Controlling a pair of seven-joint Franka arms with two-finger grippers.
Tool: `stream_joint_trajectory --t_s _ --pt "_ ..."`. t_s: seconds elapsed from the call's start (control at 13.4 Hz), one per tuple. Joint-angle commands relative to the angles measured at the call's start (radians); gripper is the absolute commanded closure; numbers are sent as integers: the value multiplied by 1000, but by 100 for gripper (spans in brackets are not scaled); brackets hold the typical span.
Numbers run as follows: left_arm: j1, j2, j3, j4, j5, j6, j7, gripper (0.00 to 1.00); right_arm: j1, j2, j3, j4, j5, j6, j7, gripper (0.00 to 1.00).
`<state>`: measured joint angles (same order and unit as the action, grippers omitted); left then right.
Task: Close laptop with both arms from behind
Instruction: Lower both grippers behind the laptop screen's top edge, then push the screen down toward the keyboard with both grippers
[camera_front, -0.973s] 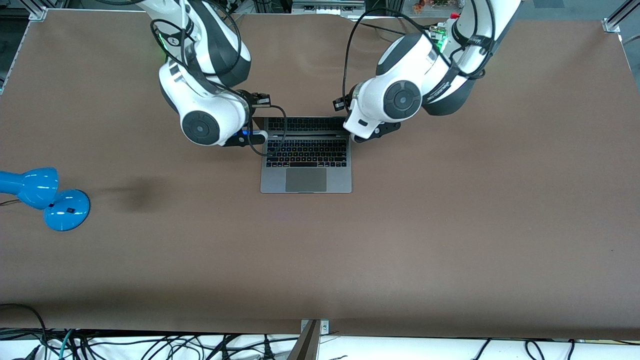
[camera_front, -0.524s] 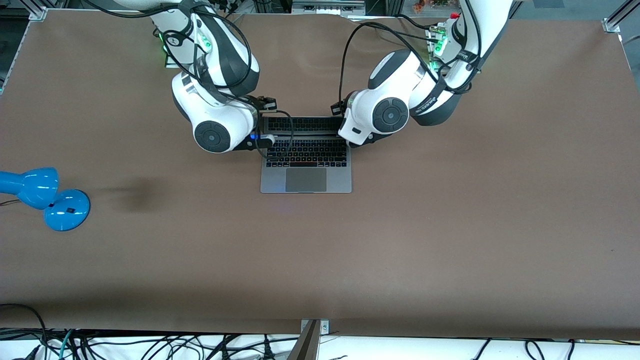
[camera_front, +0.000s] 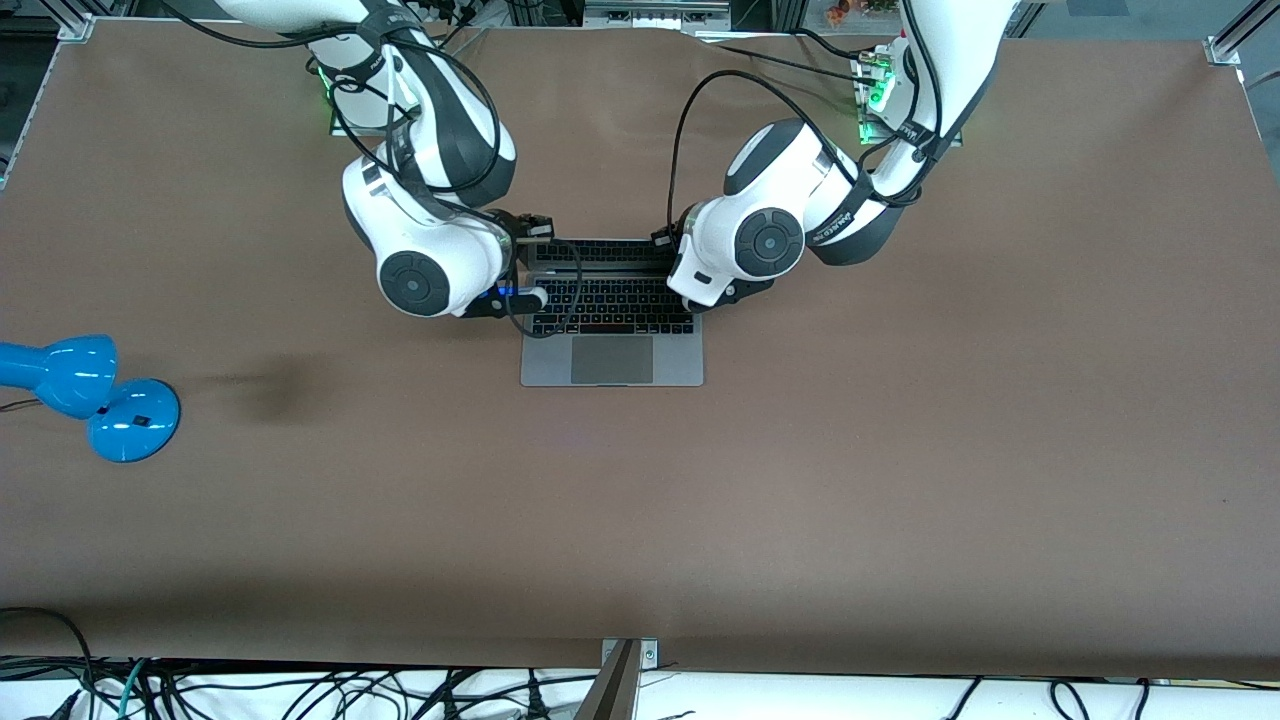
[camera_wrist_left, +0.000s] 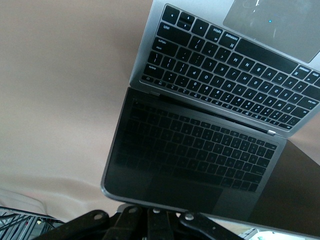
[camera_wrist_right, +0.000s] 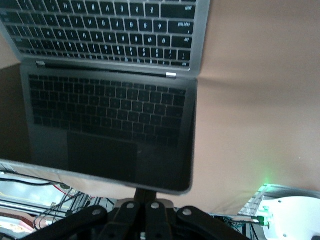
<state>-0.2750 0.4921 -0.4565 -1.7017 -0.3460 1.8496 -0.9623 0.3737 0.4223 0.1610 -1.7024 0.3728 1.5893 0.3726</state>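
The silver-grey laptop (camera_front: 612, 358) lies open at the middle of the table, its lid (camera_front: 600, 252) standing up behind the black keyboard. My right gripper (camera_front: 534, 226) is at the lid's top edge, at the corner toward the right arm's end. My left gripper (camera_front: 664, 238) is at the lid's other top corner. In the left wrist view the dark screen (camera_wrist_left: 190, 150) mirrors the keyboard, and the shut fingers (camera_wrist_left: 159, 222) sit against the lid's rim. In the right wrist view the shut fingers (camera_wrist_right: 148, 202) sit against the lid (camera_wrist_right: 110, 125) the same way.
A blue desk lamp (camera_front: 90, 395) lies on the brown table (camera_front: 900, 450) toward the right arm's end, nearer the front camera than the laptop. Black cables loop from both wrists over the laptop's hinge area. Loose cables run along the table's front edge.
Both arms have moved toward the front camera and closer together, with their wrists now over the keyboard's ends. The lid has tipped a little toward the keyboard.
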Motion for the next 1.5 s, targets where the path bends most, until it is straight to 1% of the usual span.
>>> stream_joint_trajectory --t_s 0.0,0.15,0.52,0.67,0.82,0.97,1.42 --pt "-7 28 13 28 30 13 11 100 5 -4 -29 9 11 24 -20 98" --pt "-3 42 19 55 29 13 19 100 5 -4 -37 10 12 50 -20 98" --pt "-6 115 61 143 28 11 22 100 4 -2 -47 12 14 135 -23 97" --pt "-3 131 64 149 30 13 25 100 2 -2 -49 12 11 176 -59 97" --pt "-7 151 71 172 79 11 24 100 -1 6 -58 12 12 216 -101 97" --pt "-7 167 73 188 84 11 24 100 -2 25 -70 12 14 241 -124 97" --pt "-6 191 85 195 87 14 25 100 1 67 -70 15 15 316 -143 97"
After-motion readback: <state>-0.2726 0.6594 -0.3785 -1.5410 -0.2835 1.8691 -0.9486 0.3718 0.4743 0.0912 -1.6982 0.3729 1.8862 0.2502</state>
